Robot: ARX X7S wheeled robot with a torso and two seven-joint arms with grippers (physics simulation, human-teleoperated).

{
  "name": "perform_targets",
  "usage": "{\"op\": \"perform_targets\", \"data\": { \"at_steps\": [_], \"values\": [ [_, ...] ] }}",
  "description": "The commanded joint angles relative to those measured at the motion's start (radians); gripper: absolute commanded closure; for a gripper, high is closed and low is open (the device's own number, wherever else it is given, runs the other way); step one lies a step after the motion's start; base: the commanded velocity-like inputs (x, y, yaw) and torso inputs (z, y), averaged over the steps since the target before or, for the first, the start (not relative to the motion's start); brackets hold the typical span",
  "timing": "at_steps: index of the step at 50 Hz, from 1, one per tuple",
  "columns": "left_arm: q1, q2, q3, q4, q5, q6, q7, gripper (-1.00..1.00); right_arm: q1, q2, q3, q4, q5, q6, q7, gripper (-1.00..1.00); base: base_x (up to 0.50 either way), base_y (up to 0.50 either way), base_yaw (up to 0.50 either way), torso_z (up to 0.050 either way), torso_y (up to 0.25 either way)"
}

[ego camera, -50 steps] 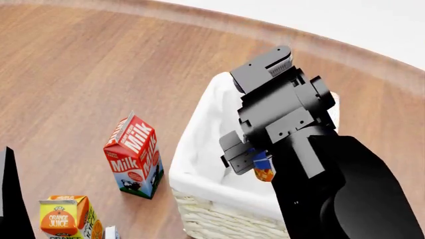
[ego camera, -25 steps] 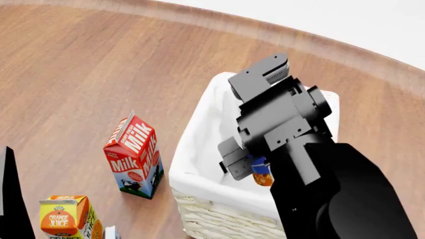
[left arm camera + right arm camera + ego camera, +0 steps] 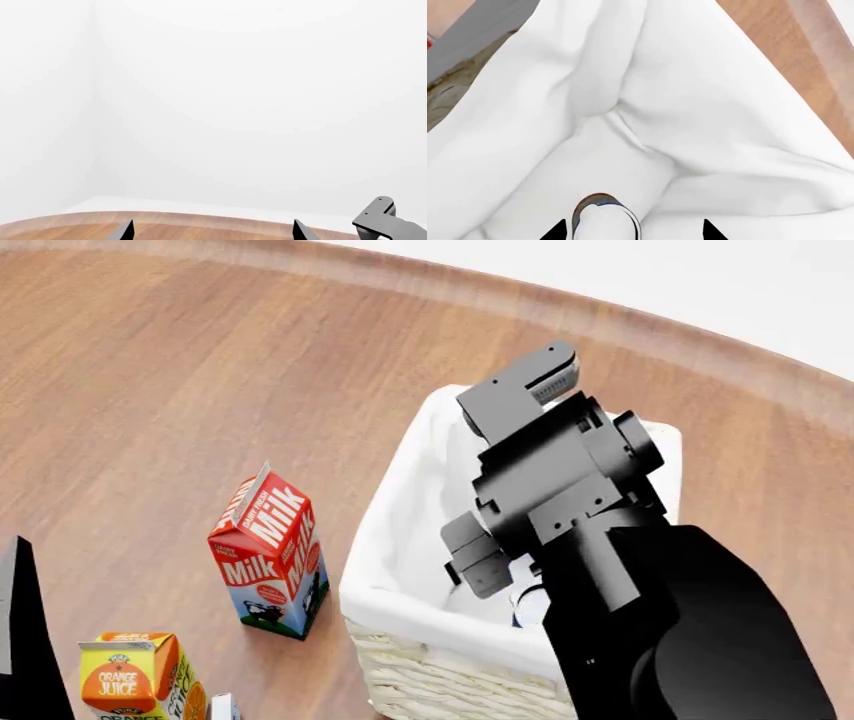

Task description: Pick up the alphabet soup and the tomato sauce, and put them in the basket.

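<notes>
The alphabet soup (image 3: 604, 220) lies inside the basket (image 3: 400, 602), on the white liner (image 3: 694, 125). Only its silvery top and a sliver of dark label show in the right wrist view. My right gripper (image 3: 634, 231) hangs over the basket's inside, open, its two black fingertips standing wide on either side of the can without holding it. In the head view that gripper (image 3: 511, 585) is just above the near rim. My left gripper (image 3: 213, 232) is open and empty, looking across the table edge at a white wall. The tomato sauce is out of view.
A red milk carton (image 3: 271, 552) stands left of the basket, and an orange juice carton (image 3: 130, 675) sits nearer the front left. A small white-topped thing (image 3: 224, 707) is cut off at the bottom edge. A dark part of my left arm (image 3: 20, 640) shows at the far left.
The blue-and-orange can was held between the right fingers over the basket; it has now left them and dropped onto the liner. The right gripper has opened.
</notes>
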Motion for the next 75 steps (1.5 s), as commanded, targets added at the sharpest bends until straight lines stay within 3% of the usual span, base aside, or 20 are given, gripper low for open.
{"op": "perform_targets", "data": {
  "at_steps": [1,19,24,35,45,51,59,64,67,75],
  "values": [
    [-0.001,0.0,-0.004,0.008,-0.003,-0.006,-0.001,-1.0,0.005,0.0,-0.009,-0.005,-0.002,0.001,-0.001,-1.0,0.0,0.0,0.0,0.0,0.0],
    [0.002,0.0,-0.009,0.011,-0.002,-0.009,0.0,-1.0,0.03,0.005,-0.009,-0.005,-0.013,-0.047,-0.049,-1.0,0.0,0.0,0.0,0.0,0.001],
    [-0.006,0.013,-0.007,0.033,-0.002,-0.039,-0.007,-1.0,0.054,0.263,0.079,-0.572,0.131,0.181,0.177,-1.0,0.0,0.0,0.0,0.0,0.0],
    [-0.011,0.019,-0.007,0.057,0.005,-0.063,-0.012,-1.0,0.044,0.472,0.184,-1.04,0.3,0.364,0.409,-1.0,0.0,0.0,0.0,0.0,0.0],
    [-0.007,0.017,-0.007,0.059,0.011,-0.063,-0.011,-1.0,-0.073,0.654,0.426,-1.398,0.588,0.391,0.774,-1.0,0.0,0.0,0.0,0.0,0.0],
    [-0.009,0.019,-0.006,0.074,0.014,-0.077,-0.015,-1.0,-0.171,0.76,0.52,-1.596,0.756,0.335,0.976,-1.0,0.0,0.0,0.0,0.0,0.0],
    [-0.012,0.019,-0.007,0.081,0.015,-0.082,-0.015,-1.0,-0.311,0.917,0.597,-1.873,0.745,0.202,1.004,-1.0,0.0,0.0,0.0,0.0,0.0],
    [-0.014,0.018,-0.008,0.087,0.015,-0.084,-0.019,-1.0,-0.442,1.02,0.645,-1.997,0.656,0.068,0.987,-1.0,0.0,0.0,0.0,0.0,0.0],
    [-0.019,0.015,-0.01,0.094,0.01,-0.091,-0.023,-1.0,-0.517,1.081,0.66,-2.089,0.527,-0.025,0.902,-1.0,0.0,0.0,0.0,0.0,0.0],
    [-0.021,0.02,-0.007,0.09,0.011,-0.09,-0.022,-1.0,-0.787,1.206,0.637,-2.187,0.285,-0.284,0.827,-1.0,0.0,0.0,0.0,0.0,0.0]
  ]
}}
